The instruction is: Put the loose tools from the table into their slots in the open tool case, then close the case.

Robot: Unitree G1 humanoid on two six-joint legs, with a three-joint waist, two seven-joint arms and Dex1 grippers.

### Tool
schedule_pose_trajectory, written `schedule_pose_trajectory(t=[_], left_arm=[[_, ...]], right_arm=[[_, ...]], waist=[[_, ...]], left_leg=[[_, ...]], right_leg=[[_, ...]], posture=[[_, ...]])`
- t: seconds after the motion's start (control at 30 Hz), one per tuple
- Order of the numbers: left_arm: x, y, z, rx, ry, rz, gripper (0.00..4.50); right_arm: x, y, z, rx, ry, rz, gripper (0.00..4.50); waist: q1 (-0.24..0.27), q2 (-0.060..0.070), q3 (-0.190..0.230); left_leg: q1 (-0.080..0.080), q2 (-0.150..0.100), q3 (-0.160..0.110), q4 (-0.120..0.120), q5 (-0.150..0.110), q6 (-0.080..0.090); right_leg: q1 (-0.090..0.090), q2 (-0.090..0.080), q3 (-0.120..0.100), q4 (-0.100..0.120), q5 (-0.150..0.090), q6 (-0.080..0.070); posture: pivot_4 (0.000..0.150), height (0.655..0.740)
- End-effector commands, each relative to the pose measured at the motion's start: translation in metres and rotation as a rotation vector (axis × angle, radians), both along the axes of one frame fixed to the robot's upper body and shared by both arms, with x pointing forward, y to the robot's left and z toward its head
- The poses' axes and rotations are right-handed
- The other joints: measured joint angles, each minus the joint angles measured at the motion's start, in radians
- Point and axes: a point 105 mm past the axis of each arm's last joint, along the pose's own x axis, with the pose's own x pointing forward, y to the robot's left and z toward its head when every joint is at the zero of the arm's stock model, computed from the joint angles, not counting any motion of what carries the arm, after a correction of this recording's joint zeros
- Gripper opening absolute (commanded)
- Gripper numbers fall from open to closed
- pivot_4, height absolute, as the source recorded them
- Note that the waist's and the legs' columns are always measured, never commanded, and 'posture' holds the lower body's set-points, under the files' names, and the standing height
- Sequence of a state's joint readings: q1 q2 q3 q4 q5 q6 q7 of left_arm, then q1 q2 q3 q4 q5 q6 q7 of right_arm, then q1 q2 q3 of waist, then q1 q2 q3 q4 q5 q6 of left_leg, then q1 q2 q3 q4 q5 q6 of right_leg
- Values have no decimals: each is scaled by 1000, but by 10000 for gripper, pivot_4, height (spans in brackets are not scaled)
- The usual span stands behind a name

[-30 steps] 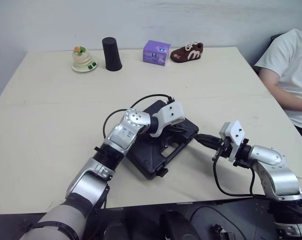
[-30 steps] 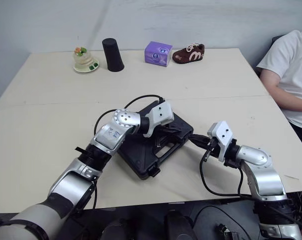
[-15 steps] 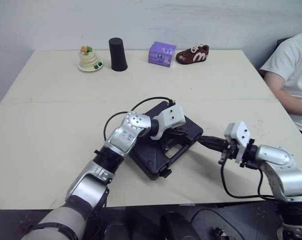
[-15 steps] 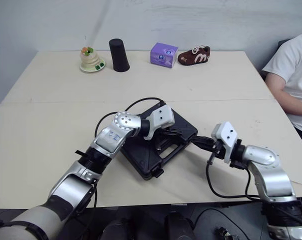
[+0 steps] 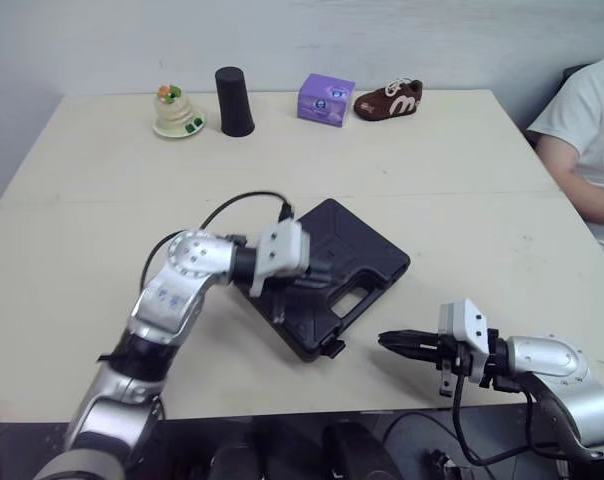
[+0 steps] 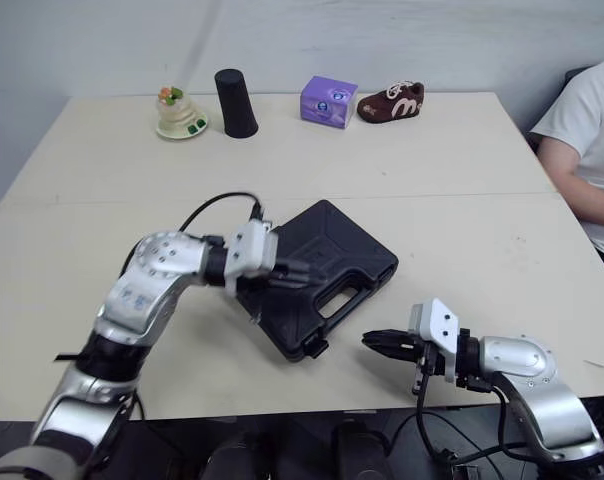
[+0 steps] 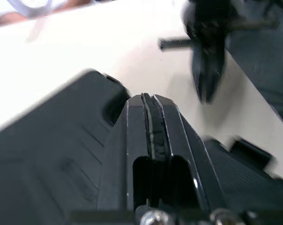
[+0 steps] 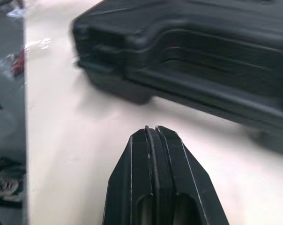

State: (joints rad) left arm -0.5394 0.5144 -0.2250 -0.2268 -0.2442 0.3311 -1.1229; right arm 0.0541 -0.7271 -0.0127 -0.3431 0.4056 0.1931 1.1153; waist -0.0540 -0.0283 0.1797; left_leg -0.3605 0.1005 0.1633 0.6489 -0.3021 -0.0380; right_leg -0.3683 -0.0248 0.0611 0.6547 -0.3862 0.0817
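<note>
- Dessert on a plate (image 5: 174, 112) and black cup (image 5: 234, 102): far edge of the table (image 5: 102, 230), about 11 o'clock from the case.
- Left gripper (image 5: 317, 275): fingers pressed together, holding nothing, over the lid at the case's 9 o'clock side; whether it touches the lid cannot be told.
- Tool case (image 5: 357, 262): mid-table, lid down, lying flat, handle side toward 5 o'clock.
- Purple box (image 5: 326, 100) and brown shoe (image 5: 389, 100): far edge, around 12 o'clock.
- Right gripper (image 5: 390, 341): fingers clenched and empty, low over the table at the case's 5 o'clock, apart from it and pointing toward it.
- Person in a white shirt (image 5: 592, 140): at 3 o'clock.
</note>
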Motion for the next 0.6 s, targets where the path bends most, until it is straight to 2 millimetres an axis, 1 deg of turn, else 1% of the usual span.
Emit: schedule_pose_trajectory(t=[0.03, 0.17, 0.27, 0.3, 0.4, 0.5, 0.6], left_arm=[[-18, 5, -5, 22, 28, -24, 0], [-21, 13, -30, 113, 29, 37, 0], [-22, 14, -37, 129, 43, 61, 0], [-23, 15, -43, 148, 56, 67, 0], [-27, 23, -68, 243, 122, 104, 0], [-28, 25, -75, 260, 125, 117, 0], [-26, 28, -84, 241, 135, 144, 0]], right_arm=[[-6, 13, 7, 25, -31, 60, 124], [-12, 23, 0, 14, -13, 128, 124], [-14, 27, -2, 20, -7, 146, 124], [-14, 31, -3, 24, -5, 158, 124], [-12, 48, -4, 49, 5, 198, 124], [-16, 55, -6, 53, 33, 222, 124], [-17, 58, -6, 63, 29, 228, 124]], waist=[[0, -1, 3], [2, -1, 3], [4, -1, 3], [4, -1, 3], [2, -1, 3], [1, 0, 3], [1, 0, 2]], left_leg=[[0, 0, 0, 0, 0, 0], [0, 0, -1, 1, 1, 1], [0, -1, -1, 1, 0, 1], [0, -1, -1, 1, 0, 1], [2, -1, -2, 1, 0, 1], [8, -1, -2, -2, 0, 2], [8, -1, -3, -2, 0, 2]], right_leg=[[0, 0, 0, 1, 0, 0], [0, 0, 0, 1, 0, 0], [1, -1, 0, 1, 0, 0], [1, -1, 0, 1, 0, 0], [3, -1, 0, 0, 0, 0], [10, -1, 0, -2, 0, 0], [10, -1, -1, -2, 0, 0]], posture=[[1500, 7400], [1500, 7400], [1500, 7400], [1500, 7400], [1500, 7400], [1500, 7400], [1500, 7400]])
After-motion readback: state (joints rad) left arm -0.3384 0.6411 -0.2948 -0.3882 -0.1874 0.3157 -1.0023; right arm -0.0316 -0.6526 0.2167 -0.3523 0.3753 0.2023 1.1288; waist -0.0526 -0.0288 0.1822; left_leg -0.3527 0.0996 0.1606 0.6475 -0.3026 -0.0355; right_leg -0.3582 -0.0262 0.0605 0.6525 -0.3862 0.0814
